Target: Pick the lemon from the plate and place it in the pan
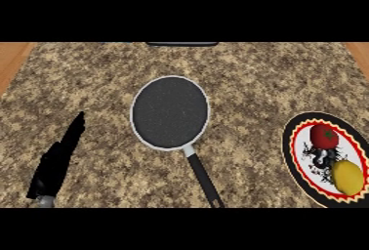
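Lemon (348,177) lies on the plate (297,161) at the right, just beside a tomato (324,135); the plate's right rim is cut off. Counter (93,83) holds the pan (170,112) at centre, handle toward the viewer. Left hand (56,163) rests lower left, fingers straight. Right hand is out of view.

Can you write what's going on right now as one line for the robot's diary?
lemon: on plate, beside tomato | pan: nothing in it | left hand: open, at lower left | right hand: not in view
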You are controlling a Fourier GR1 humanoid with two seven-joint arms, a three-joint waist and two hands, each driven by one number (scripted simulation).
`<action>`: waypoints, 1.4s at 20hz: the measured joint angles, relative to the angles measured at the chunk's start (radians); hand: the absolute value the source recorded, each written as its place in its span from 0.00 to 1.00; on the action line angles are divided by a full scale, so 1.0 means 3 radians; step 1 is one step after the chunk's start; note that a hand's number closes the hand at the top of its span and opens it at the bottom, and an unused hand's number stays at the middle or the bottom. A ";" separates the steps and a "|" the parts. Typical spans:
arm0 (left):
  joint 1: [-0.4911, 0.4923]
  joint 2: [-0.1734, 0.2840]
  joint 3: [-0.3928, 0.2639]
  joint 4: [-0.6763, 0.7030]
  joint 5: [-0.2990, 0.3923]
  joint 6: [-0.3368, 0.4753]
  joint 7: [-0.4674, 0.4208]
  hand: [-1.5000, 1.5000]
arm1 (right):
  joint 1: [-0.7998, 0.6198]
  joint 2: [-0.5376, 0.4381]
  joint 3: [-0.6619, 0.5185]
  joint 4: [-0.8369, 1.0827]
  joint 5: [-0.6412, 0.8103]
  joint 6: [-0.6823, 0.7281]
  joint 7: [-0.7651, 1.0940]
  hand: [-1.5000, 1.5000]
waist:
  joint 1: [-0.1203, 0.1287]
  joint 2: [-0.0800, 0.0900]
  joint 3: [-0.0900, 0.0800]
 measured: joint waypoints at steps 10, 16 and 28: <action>-0.0051 -0.0071 0.0011 0.0049 -0.0074 -0.0034 0.0012 0.50 | -0.0512 -0.0268 0.0509 0.0454 -0.0437 0.0413 0.0219 0.00 | 0.0041 0.0007 0.0001; 0.0037 -0.0070 0.0048 -0.0007 -0.0074 -0.0079 -0.0001 0.50 | -0.0786 -0.0340 0.0795 0.0693 -0.0628 0.0539 0.0273 0.00 | 0.0040 0.0002 0.0001; 0.0062 -0.0133 0.0102 -0.0036 -0.0152 -0.0107 0.0013 0.50 | -0.1136 -0.0234 0.1321 0.1151 -0.0715 0.0644 0.0273 0.00 | 0.0007 -0.0004 0.0001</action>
